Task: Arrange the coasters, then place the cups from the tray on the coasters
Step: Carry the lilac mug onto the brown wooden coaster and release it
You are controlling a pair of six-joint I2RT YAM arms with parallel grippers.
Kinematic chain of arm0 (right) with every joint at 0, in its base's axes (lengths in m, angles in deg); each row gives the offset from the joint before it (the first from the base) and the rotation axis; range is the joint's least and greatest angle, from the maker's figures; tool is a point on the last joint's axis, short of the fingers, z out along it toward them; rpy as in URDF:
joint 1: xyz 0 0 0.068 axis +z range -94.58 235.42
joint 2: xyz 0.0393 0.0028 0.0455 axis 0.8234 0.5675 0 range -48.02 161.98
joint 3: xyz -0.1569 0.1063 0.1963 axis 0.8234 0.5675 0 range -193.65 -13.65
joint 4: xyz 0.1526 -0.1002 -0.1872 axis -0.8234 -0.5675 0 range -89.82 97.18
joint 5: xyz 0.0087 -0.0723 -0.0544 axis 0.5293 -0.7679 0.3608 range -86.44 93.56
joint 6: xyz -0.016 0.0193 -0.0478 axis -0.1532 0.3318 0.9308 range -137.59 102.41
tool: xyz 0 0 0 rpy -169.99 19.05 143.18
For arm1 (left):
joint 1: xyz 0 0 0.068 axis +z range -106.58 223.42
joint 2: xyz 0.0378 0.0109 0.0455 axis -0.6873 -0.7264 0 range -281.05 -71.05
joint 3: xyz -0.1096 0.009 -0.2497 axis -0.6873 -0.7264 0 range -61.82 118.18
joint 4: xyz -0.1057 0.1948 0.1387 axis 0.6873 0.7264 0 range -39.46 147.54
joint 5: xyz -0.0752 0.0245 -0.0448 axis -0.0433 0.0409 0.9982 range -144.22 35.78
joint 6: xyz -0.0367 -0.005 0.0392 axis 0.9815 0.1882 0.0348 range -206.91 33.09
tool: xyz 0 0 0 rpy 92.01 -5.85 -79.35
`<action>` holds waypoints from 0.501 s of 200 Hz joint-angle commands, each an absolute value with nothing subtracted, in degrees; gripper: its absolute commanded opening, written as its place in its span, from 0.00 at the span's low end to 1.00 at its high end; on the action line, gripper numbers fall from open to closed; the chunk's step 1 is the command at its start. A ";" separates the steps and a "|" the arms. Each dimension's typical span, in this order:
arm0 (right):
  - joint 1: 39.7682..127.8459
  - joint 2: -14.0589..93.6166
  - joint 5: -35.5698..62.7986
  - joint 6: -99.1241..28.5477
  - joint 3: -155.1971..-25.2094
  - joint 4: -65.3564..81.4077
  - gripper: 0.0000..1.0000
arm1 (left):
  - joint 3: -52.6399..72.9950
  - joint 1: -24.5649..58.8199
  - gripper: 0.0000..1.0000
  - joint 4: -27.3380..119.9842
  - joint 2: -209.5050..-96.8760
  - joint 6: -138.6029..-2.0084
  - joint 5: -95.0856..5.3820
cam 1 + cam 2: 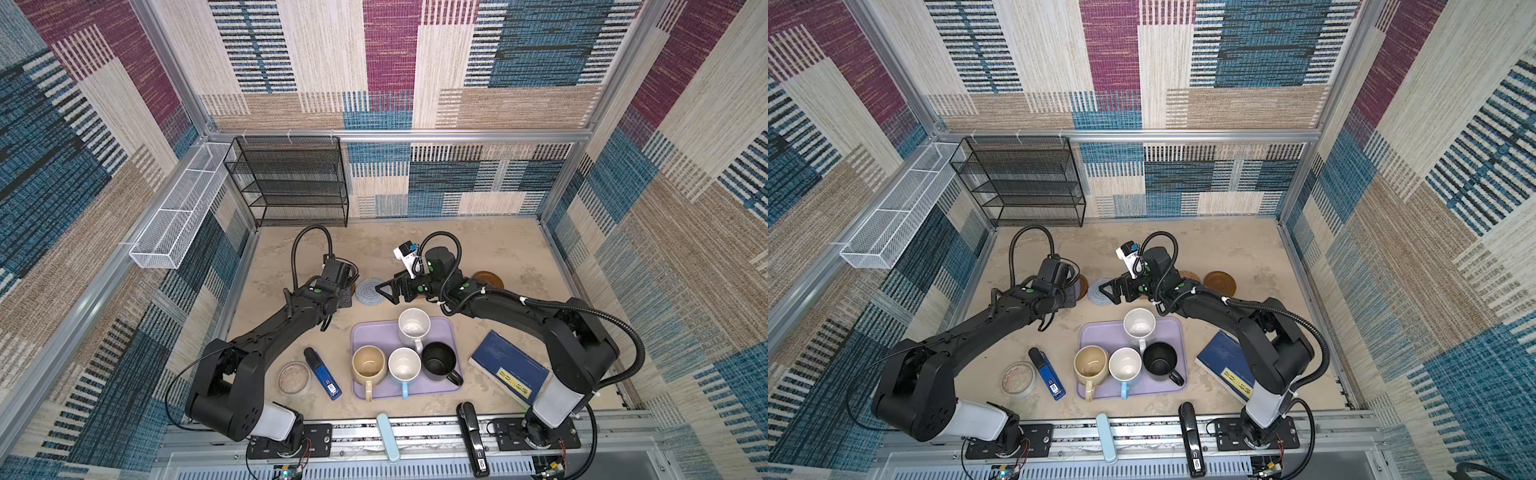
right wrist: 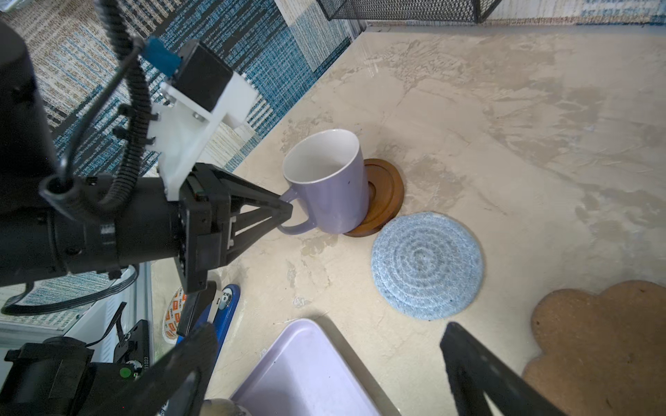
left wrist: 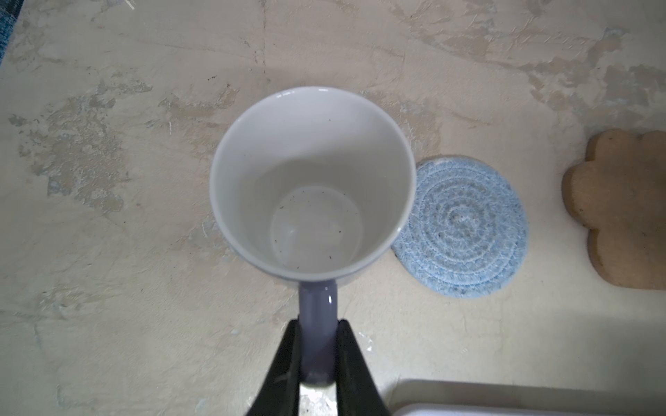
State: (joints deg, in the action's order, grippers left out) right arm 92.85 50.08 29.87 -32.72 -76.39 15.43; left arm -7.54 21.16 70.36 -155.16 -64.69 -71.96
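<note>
My left gripper (image 3: 319, 324) is shut on the handle of the lavender cup (image 3: 313, 180). In the right wrist view this cup (image 2: 328, 183) leans slightly, with its base over the near edge of a brown wooden coaster (image 2: 382, 196). Beside that one lie the pale blue woven coaster (image 1: 371, 291) and the tan flower-shaped coaster (image 2: 605, 345). Further right are a rattan coaster (image 1: 1187, 276) and a second brown disc (image 1: 488, 280). My right gripper (image 2: 326, 333) hangs open and empty over the far corner of the tray (image 1: 374, 332). The white (image 1: 413, 326), beige (image 1: 368, 363), light blue (image 1: 404, 365) and black (image 1: 439, 359) cups stand on the tray.
A blue stapler (image 1: 322, 374) and a clear dish (image 1: 294, 377) lie left of the tray. A dark blue book (image 1: 509, 368) is to its right. A black mesh rack (image 1: 291, 183) stands at the back left, with a white wire basket (image 1: 183, 216) on the left wall.
</note>
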 commanded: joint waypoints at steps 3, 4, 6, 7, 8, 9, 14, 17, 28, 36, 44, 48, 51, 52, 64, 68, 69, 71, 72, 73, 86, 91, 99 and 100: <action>92.94 49.23 28.79 -32.45 -75.92 15.95 0.99 | -6.75 21.18 0.00 68.09 -156.66 -64.84 -72.61; 92.95 49.21 28.79 -32.40 -75.90 15.91 0.99 | -6.78 21.18 0.00 68.06 -156.74 -64.76 -72.51; 92.93 49.19 28.72 -32.32 -75.88 15.86 0.99 | -6.86 21.20 0.00 67.97 -156.87 -64.70 -72.40; 92.94 49.19 28.67 -32.34 -75.88 15.83 0.99 | -6.88 21.19 0.00 67.87 -156.98 -64.64 -72.36; 92.95 49.14 28.59 -32.35 -75.83 15.85 0.99 | -6.88 21.19 0.00 67.78 -157.13 -64.57 -72.30; 92.95 49.12 28.60 -32.35 -75.81 15.86 0.99 | -6.89 21.18 0.00 67.69 -157.20 -64.58 -72.32; 92.95 48.98 28.40 -32.16 -75.75 15.64 0.99 | -6.95 21.18 0.00 67.35 -157.55 -64.44 -72.10; 92.95 49.01 28.31 -32.11 -75.74 15.54 0.99 | -6.94 21.18 0.00 67.27 -157.84 -64.35 -72.00; 92.96 48.97 27.97 -31.84 -75.79 15.19 0.99 | -6.69 21.18 0.00 67.38 -158.78 -63.96 -72.44; 92.95 48.92 27.74 -31.67 -75.86 14.84 0.99 | -6.19 21.18 0.03 67.98 -159.27 -63.80 -72.97; 92.95 48.84 27.66 -31.51 -75.77 14.57 0.99 | -6.01 21.18 0.08 68.46 -159.63 -63.52 -73.19; 93.00 48.83 27.58 -31.55 -75.78 14.50 0.99 | -5.93 21.18 0.10 68.75 -159.60 -63.30 -73.25; 92.95 48.81 27.64 -31.47 -75.72 14.49 0.99 | -5.96 21.18 0.13 68.79 -159.55 -63.09 -73.36; 92.95 48.82 27.64 -31.47 -75.71 14.48 0.99 | -5.94 21.18 0.14 68.81 -159.51 -63.05 -73.41; 92.91 48.75 27.45 -31.38 -75.55 14.34 0.99 | -6.80 21.18 0.22 67.96 -158.96 -62.80 -73.37; 92.95 48.75 27.41 -31.31 -75.53 14.30 0.99 | -7.08 21.18 0.25 67.65 -158.81 -62.70 -73.61; 92.95 48.79 27.39 -31.35 -75.57 14.30 0.99 | -7.12 21.18 0.25 67.58 -158.79 -62.72 -73.72; 92.95 48.78 27.38 -31.31 -75.54 14.29 0.99 | -7.21 21.18 0.26 67.52 -158.83 -62.76 -73.93; 92.95 48.76 27.34 -31.31 -75.53 14.25 0.99 | -7.23 21.22 0.27 67.47 -158.89 -62.71 -74.01; 92.95 48.75 27.32 -31.30 -75.53 14.23 0.99 | -7.23 21.20 0.27 67.53 -158.91 -62.68 -74.13; 92.95 48.81 27.15 -31.21 -75.35 14.16 0.99 | -6.58 21.26 0.33 68.54 -159.73 -62.57 -74.88; 92.94 48.85 27.10 -31.13 -75.43 14.07 0.99 | -6.27 21.27 0.35 68.92 -160.17 -62.50 -75.08; 92.95 48.86 27.03 -31.12 -75.43 13.98 0.99 | -5.81 21.27 0.36 69.30 -160.72 -62.31 -74.93; 92.95 48.89 27.03 -31.12 -75.44 13.96 0.99 | -5.74 21.27 0.36 69.37 -160.75 -62.31 -74.86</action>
